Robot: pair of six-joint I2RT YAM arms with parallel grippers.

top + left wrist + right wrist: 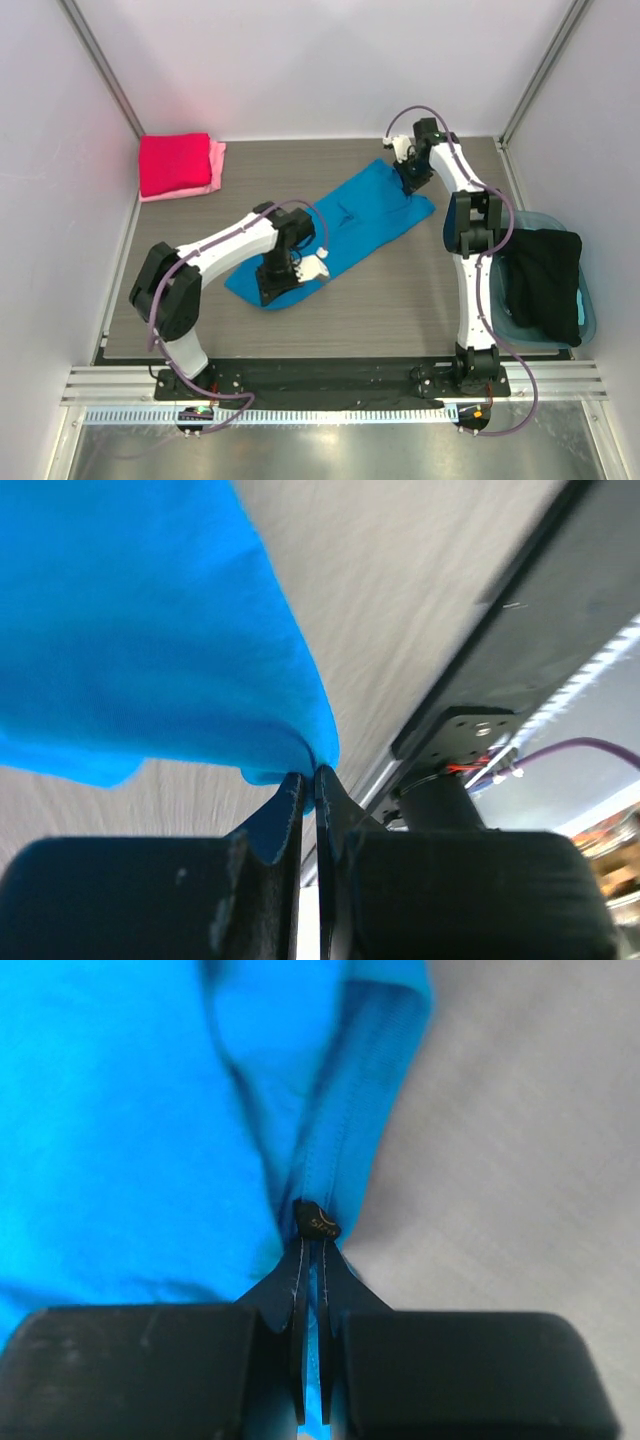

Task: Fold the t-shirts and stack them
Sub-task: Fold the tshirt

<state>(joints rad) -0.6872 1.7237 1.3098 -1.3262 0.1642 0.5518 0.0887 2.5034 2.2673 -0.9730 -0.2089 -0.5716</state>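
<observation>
Evidently both clenched, left tool [308,777] and right tool [312,1240] pinching blue t-shirt [352,222] edges, small black tag [318,1223] writing unreadable.

WORKSPACE LAYOUT

The bright blue cloth t-shirt [350,225] lies on the grey wood-grain table [400,310] at frame centre, running from lower left to upper right. Upper left: the crimson red folded cloth t-shirt [175,163] lies on the pale pink folded cloth t-shirt [217,165]. Right edge: the black cloth garment [545,280] lies in the translucent blue plastic tub [590,315].

A grey wood-grain bench [400,310] stands boxed in by plain white walls [320,60] on three sides, with silver aluminium posts [98,60] at the back corners. The light is even.
</observation>
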